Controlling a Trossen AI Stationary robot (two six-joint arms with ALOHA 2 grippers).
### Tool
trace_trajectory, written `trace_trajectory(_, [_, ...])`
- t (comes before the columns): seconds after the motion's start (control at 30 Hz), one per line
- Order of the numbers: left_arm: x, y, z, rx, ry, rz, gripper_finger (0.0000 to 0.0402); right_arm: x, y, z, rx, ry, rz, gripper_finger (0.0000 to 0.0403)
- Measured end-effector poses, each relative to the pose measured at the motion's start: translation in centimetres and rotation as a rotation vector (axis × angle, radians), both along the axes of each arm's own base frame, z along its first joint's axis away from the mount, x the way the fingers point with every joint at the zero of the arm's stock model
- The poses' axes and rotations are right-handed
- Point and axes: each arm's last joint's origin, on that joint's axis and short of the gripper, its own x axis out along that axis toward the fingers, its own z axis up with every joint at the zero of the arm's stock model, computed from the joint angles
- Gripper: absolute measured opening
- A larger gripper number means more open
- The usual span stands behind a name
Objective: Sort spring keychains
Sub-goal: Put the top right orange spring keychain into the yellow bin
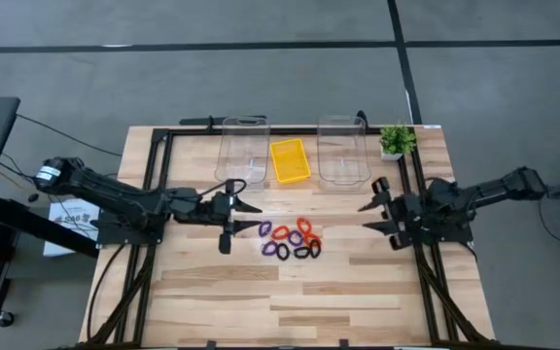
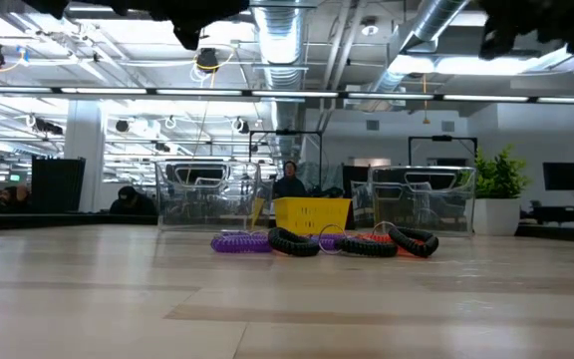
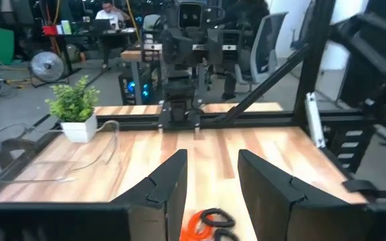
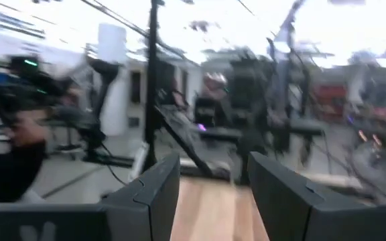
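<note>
The spring keychains [image 1: 291, 240] lie in a loose cluster on the wooden table's middle: small purple, orange-red and black coiled loops. In the low view they show as a row [image 2: 327, 242]. My left gripper [image 1: 249, 207] hovers above the table just left of the cluster, open, fingers pointing toward the right edge. In its wrist view [image 3: 212, 174] an orange-red and a black loop [image 3: 207, 223] show between the fingers, below them. My right gripper [image 1: 369, 214] is held right of the cluster, open [image 4: 213, 184], pointing toward the left edge. Neither gripper touches anything.
At the far side stand two clear plastic bins [image 1: 243, 151] [image 1: 342, 151] with a yellow tray [image 1: 290, 160] between them. A small potted plant [image 1: 395, 141] sits at the far right corner. A black frame [image 1: 154, 175] runs along the table's edges. People sit in the room behind [image 2: 289, 182].
</note>
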Motion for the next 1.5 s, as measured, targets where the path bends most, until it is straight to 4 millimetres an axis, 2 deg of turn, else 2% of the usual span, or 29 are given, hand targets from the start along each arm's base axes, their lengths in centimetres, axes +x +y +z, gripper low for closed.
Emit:
trace_trajectory(0.1, [-0.3,0.6,0.1,0.009,0.022,0.022,0.0131,0.8,0.0,-0.8,0.02,0.073,-0.056,0.017])
trace_trajectory(0.23, [-0.6,1.1,-0.3,-0.017,0.083,0.043,0.0131,1.5,-0.1,-1.1,0.025,0.088,-0.12,0.017])
trace_trajectory(0.4, [-0.8,1.1,-1.0,-0.049,0.149,0.048,0.0131,1.8,0.0,-0.9,-0.161,0.023,-0.163,0.017])
trace_trajectory(0.63, [-1.2,0.9,-2.4,-0.047,0.194,0.038,0.0131,2.6,0.0,-1.0,-0.218,-0.002,-0.197,0.017])
trace_trajectory(0.77, [-1.5,0.8,-3.3,-0.046,0.22,0.02,0.0131,3.2,0.1,-2.0,-0.233,0.071,-0.188,0.017])
trace_trajectory(0.9, [-1.5,0.8,-3.4,-0.051,0.226,-0.006,0.0131,3.9,0.3,-3.3,-0.165,0.185,-0.17,0.017])
trace_trajectory(1.1, [-1.5,0.7,-3.4,-0.054,0.219,-0.013,0.0131,5.5,0.6,-4.5,-0.109,0.425,-0.189,0.017])
trace_trajectory(1.2, [-1.5,0.7,-3.3,-0.055,0.21,-0.014,0.0131,6.5,0.7,-4.4,-0.119,0.504,-0.217,0.017])
trace_trajectory(1.37, [-1.5,0.7,-3.3,-0.056,0.208,-0.014,0.0131,8.4,1.2,-3.7,-0.157,0.519,-0.21,0.017])
trace_trajectory(1.5, [-1.5,0.7,-3.2,-0.095,0.206,-0.007,0.0131,9.8,1.9,-3.9,-0.177,0.549,-0.192,0.017])
